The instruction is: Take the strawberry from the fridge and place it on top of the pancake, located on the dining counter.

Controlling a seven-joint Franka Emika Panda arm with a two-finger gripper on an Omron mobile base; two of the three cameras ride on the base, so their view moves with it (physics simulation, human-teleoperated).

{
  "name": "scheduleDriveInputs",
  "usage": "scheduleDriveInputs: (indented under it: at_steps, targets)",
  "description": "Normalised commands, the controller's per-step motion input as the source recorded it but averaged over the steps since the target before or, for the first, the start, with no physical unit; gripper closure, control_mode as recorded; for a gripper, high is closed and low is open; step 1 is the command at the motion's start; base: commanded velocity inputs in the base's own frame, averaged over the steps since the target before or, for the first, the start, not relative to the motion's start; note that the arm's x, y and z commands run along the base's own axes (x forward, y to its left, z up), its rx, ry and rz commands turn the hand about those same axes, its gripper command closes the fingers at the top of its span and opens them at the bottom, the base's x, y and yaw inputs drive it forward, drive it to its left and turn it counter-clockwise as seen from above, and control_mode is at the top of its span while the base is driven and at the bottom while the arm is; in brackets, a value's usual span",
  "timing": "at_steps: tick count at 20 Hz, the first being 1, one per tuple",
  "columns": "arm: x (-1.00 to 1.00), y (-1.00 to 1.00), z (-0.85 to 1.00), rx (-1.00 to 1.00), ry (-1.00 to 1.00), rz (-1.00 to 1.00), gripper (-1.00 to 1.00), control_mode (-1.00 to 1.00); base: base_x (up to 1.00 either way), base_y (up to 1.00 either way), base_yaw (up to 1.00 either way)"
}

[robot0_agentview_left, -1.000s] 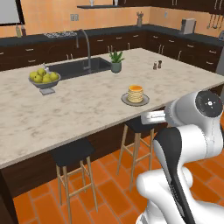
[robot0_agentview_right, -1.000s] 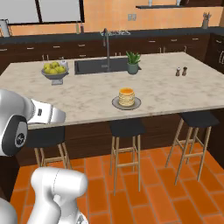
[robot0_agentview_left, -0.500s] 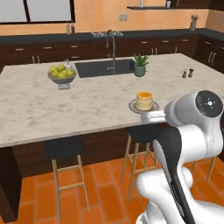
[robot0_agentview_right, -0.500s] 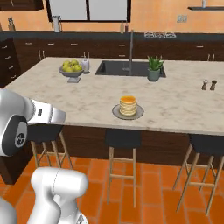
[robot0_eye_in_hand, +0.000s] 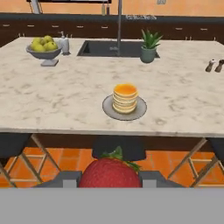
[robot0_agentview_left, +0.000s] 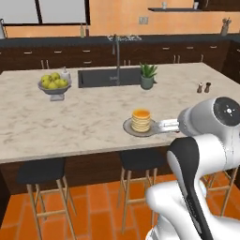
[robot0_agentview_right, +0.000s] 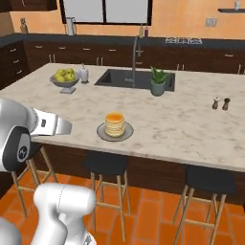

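Note:
A red strawberry (robot0_eye_in_hand: 109, 173) with a green top sits between the dark fingers (robot0_eye_in_hand: 65, 180) of my gripper (robot0_eye_in_hand: 109, 178), which is shut on it. The pancake (robot0_eye_in_hand: 125, 97) is a golden stack with orange topping on a round grey plate (robot0_eye_in_hand: 109, 110), near the front edge of the beige marble dining counter (robot0_eye_in_hand: 65, 96). My gripper hangs in front of that edge, short of the plate and higher than the counter top. From the base views my hand (robot0_agentview_left: 166, 125) is just right of the pancake (robot0_agentview_left: 141, 119), or left of the pancake (robot0_agentview_right: 115, 123). The fridge is out of view.
A bowl of yellow-green apples (robot0_agentview_left: 54, 84) stands at the counter's left. A sink with a tall faucet (robot0_agentview_left: 116, 61), a potted plant (robot0_agentview_left: 147, 76) and two shakers (robot0_agentview_left: 203, 87) lie farther back. Black stools (robot0_agentview_left: 140, 159) stand under the counter's near edge.
The whole picture has shifted, so the base has moved: the counter now faces me more squarely and closer, with the pancake nearer the middle. The grip on the strawberry is unchanged.

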Motion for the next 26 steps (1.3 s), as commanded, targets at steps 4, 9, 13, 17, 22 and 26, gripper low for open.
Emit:
scheduleDriveInputs:
  at_steps: [4,9,13,17,22,26]
  targets:
    - [0.0,0.0,0.0,0.0,0.0,0.0,1.0,1.0,0.83,0.09,0.0]
    - [0.0,0.0,0.0,0.0,0.0,0.0,1.0,1.0,0.99,-0.01,0.0]
    - [0.0,0.0,0.0,0.0,0.0,0.0,1.0,1.0,0.9,-0.02,-0.09]
    - [0.0,0.0,0.0,0.0,0.0,0.0,1.0,1.0,0.79,0.0,-0.3]
    - [0.8,-0.24,-0.21,0.02,0.32,0.02,1.0,-1.0,0.18,0.0,-0.05]
    - [0.88,-0.5,-0.49,0.08,0.46,0.06,1.0,-1.0,0.0,0.0,0.0]
